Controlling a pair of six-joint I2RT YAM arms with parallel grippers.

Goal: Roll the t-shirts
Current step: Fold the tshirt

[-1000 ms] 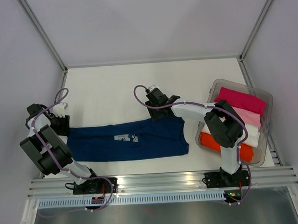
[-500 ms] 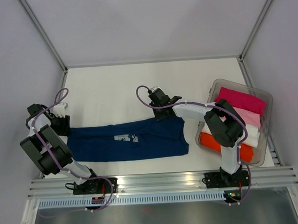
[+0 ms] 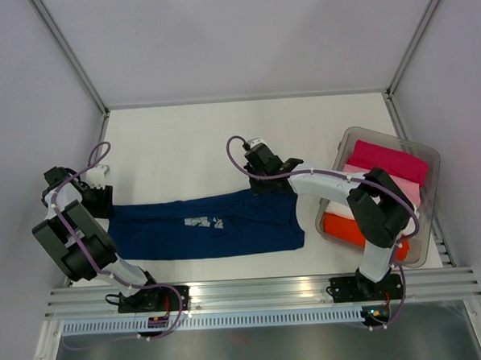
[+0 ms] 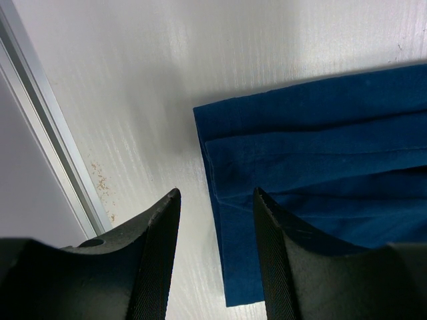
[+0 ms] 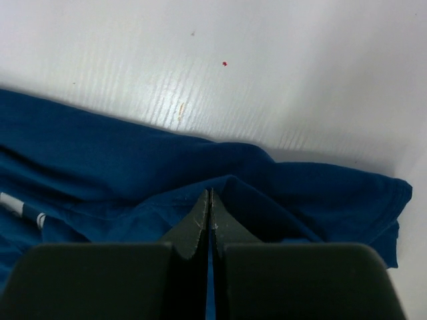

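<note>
While my right claw [image 5: 210, 217] was shut tight, it pinched a little fold of the dark navy-blue cotton t-shirt [image 3: 207, 228] at the shirt's far edge, near its right end. The cloth stood up in a small peak around my closed fingertips. They hid how much cloth was caught between them.

The shirt lay on the flat white table [image 3: 222, 141] as a long folded strip. It ran from left to right in front of both my arms. Its small white chest print [image 3: 204, 222] was too tiny to read.

My left claw [image 4: 215, 200] was partly open at the left end of the shirt and held nothing. One black finger [image 4: 160, 227] was over bare table and the other was over the folded blue edge. I could not tell if they touched down.

On the right stood a clear plastic bin [image 3: 383, 134] with more shirts lying side by side. A magenta tee [image 3: 387, 160] was at the far end and an orange-red tee [image 3: 340, 227] at the near end. The pale tees [image 3: 413, 191] between them were mostly behind my right arm, so I could not see them whole.
</note>
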